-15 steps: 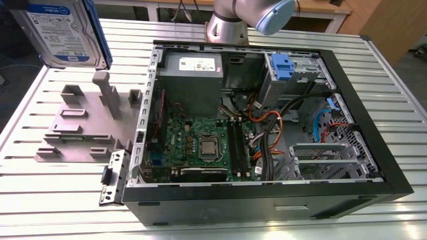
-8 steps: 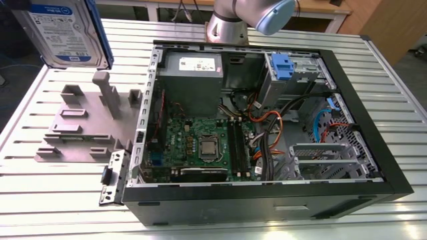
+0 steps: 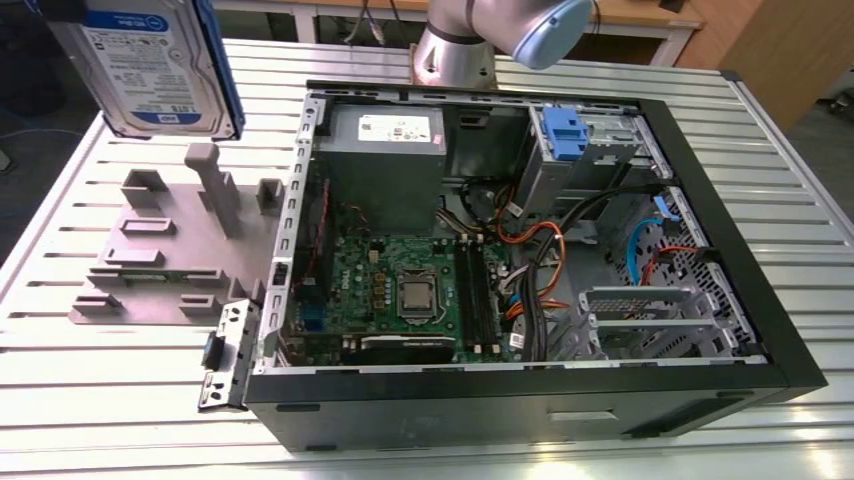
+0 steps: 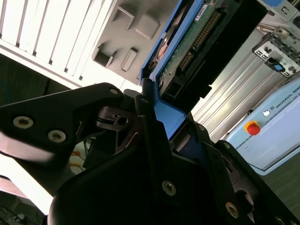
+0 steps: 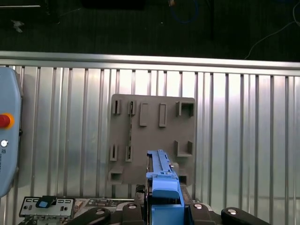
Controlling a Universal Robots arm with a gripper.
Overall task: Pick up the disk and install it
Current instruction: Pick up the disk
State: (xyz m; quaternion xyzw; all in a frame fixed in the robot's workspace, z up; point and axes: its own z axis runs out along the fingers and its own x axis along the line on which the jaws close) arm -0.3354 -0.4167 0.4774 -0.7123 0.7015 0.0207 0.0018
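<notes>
Pick-up looks done. The disk (image 3: pixel 154 65) is clamped by its blue rail in the gripper (image 4: pixel 166 117) and held up over the grey stand (image 3: pixel 160 250). Install not yet done: the open case (image 3: pixel 787 330) sits just beside the stand, so squaring to a bay is probably what's called for.

disk (image 3: pixel 150 65) aloft over stand (image 3: pixel 174 250); stand on table (image 3: pixel 107 400), case (image 3: pixel 507 410) just beside, exterior view's right.

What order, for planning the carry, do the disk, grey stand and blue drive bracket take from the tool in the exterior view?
1. disk, gripped in the tool, exterior view's upper left.
2. grey stand, below the disk.
3. blue drive bracket, inside the case, toward the exterior view's right.
</notes>
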